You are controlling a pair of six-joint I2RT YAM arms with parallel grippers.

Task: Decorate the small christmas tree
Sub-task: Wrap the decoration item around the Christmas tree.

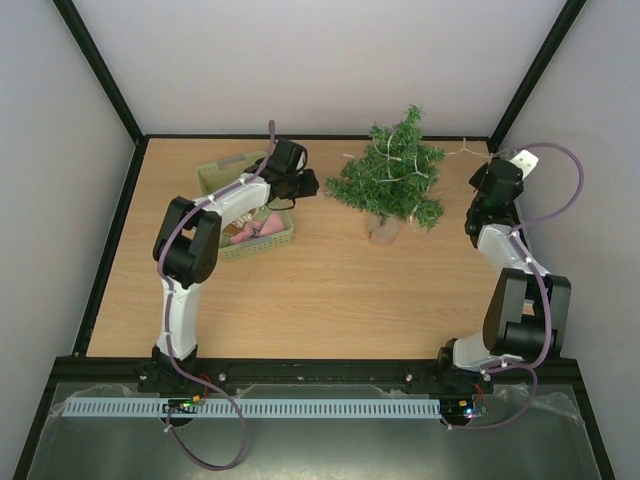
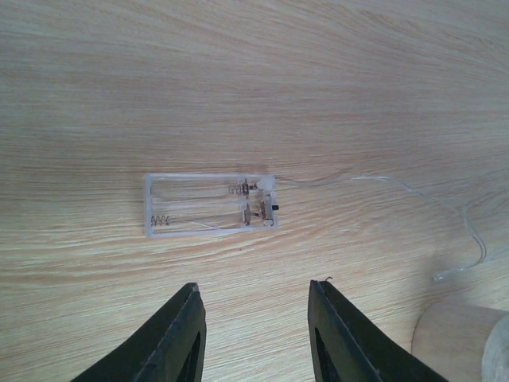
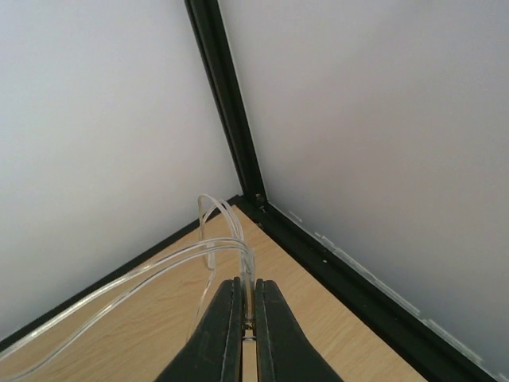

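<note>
tree: small christmas tree [image 1: 392,180] upright, pale green basket [image 1: 214,176] to its left | handling: likely light, tippy, springy needles; take hold low at the trunk | right gripper [image 3: 247,283]: right of tree, clamped on clear light-string wire [image 3: 208,239] | left gripper [image 2: 254,288]: left of tree, parted, empty, above battery box [image 2: 211,205]

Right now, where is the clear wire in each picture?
Top external: the wire lies over the tree and trails right, toward the back corner.
Left wrist: the wire is right of middle, curving away from the clear box.
Right wrist: the wire loops at lower middle, pinched in the shut right tool.
Shared landmark: the wooden table.
</note>
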